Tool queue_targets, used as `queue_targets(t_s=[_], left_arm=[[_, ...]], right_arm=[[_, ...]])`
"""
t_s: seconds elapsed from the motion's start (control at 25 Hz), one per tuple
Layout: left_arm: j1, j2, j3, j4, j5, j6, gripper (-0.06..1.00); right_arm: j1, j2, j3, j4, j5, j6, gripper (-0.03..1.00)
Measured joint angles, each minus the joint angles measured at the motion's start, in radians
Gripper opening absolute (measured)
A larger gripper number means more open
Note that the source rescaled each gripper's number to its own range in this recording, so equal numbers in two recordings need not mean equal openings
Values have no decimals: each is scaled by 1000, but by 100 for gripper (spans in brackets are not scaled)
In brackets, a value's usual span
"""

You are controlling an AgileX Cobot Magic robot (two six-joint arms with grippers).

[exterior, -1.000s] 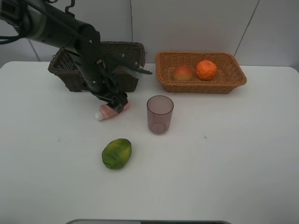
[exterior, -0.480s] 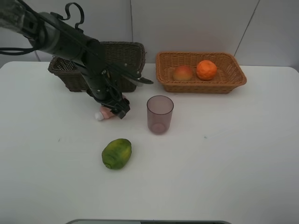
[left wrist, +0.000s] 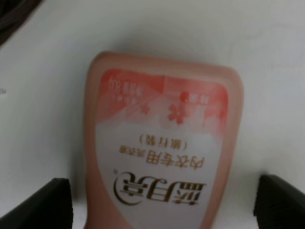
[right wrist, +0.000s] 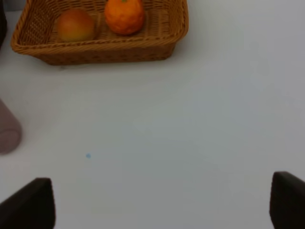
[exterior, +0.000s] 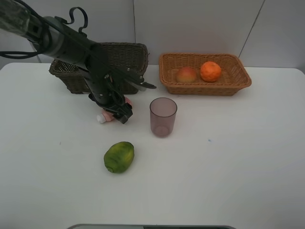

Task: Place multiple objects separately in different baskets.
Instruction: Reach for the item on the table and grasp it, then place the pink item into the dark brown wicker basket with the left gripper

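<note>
The left gripper (exterior: 119, 112) is now lowered further onto the pink tube (exterior: 107, 116), jaws kept wide astride it; closing is judged next.

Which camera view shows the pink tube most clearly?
Left wrist view: the pink tube fills it, label visible. Exterior high shows its cap end and part of its body under the left gripper. Right wrist does not show it.

Both jaws spread, left arm bent downward.
The left gripper (exterior: 116, 110) points steeply down, fingers wide apart; the right gripper (right wrist: 157, 205) gapes equally wide.
</note>
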State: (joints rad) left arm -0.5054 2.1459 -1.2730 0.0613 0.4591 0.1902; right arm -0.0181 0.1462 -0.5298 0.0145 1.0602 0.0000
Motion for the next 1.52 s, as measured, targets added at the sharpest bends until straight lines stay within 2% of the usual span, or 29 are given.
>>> queue_targets(t_s=[0.08, 0.16, 0.2, 1.36, 1.52], left_arm=[[0, 0, 0, -3, 4, 0, 85], [0, 2, 0, -3, 11, 0, 63], [0, 2, 0, -3, 12, 0, 60], [0, -1, 0, -19, 22, 0, 62], [0, -23, 1, -26, 59, 0, 62]], right_arm=[[0, 0, 0, 0, 0, 0, 100], [0, 0, 0, 0, 0, 0, 100], [0, 0, 0, 0, 0, 0, 100], [0, 0, 0, 0, 0, 0, 100], [0, 0, 0, 0, 0, 0, 100]])
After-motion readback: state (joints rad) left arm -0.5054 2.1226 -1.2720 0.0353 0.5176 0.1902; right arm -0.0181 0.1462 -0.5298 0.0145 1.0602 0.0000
